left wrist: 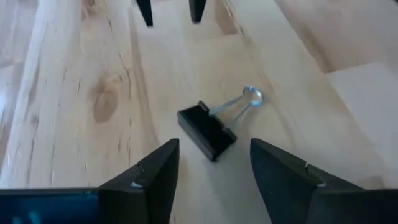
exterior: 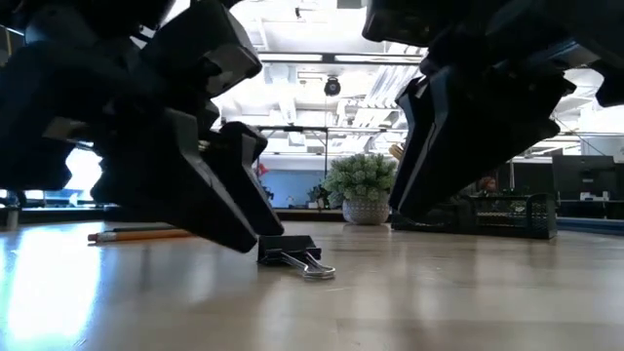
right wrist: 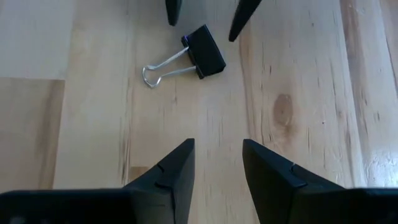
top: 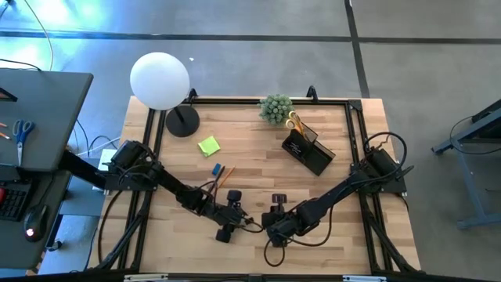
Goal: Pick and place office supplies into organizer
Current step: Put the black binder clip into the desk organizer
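A small black binder clip (left wrist: pixel 208 132) with silver wire handles lies flat on the wooden table (top: pixel 258 168), near its front edge. My left gripper (left wrist: pixel 214 152) is open and slants down at the clip's black body, one fingertip on either side; no touch shows. In the low view the left gripper (exterior: pixel 244 229) hangs at the left of the clip (exterior: pixel 290 253). My right gripper (right wrist: pixel 217 149) is open and empty, facing the clip (right wrist: pixel 204 51) from the other side, a short way off. The black organizer (top: pixel 309 150) stands at the far right with the yellow-handled scissors (top: pixel 293 121) in it.
A lime-green sticky-note pad (top: pixel 208 146), a small blue block (top: pixel 217 169) and pencils (top: pixel 227 175) lie left of the table's centre. A white globe lamp (top: pixel 160 78) on a round black base (top: pixel 182 121) and a potted plant (top: pixel 275 108) stand along the far edge.
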